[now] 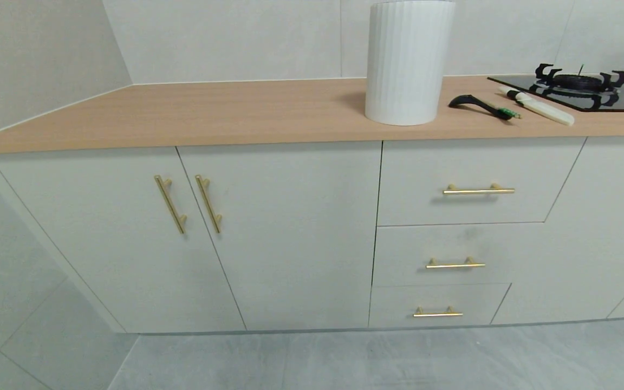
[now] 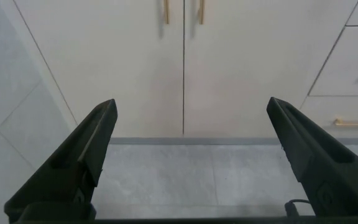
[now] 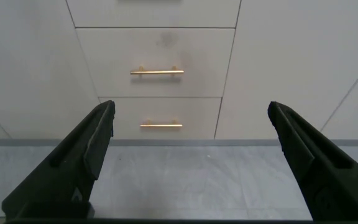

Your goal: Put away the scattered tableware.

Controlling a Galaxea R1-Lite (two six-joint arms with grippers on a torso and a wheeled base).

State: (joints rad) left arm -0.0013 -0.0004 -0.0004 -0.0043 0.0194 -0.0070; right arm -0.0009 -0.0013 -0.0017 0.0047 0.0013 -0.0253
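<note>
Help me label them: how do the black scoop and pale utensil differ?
The black scoop has a curved head and green-tipped handle; the pale utensil is cream and straight. The scoop lies nearer the white canister than the utensil. Both lie flat by the hob.

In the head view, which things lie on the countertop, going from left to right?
White holder → black spoon → white utensil → hob.
</note>
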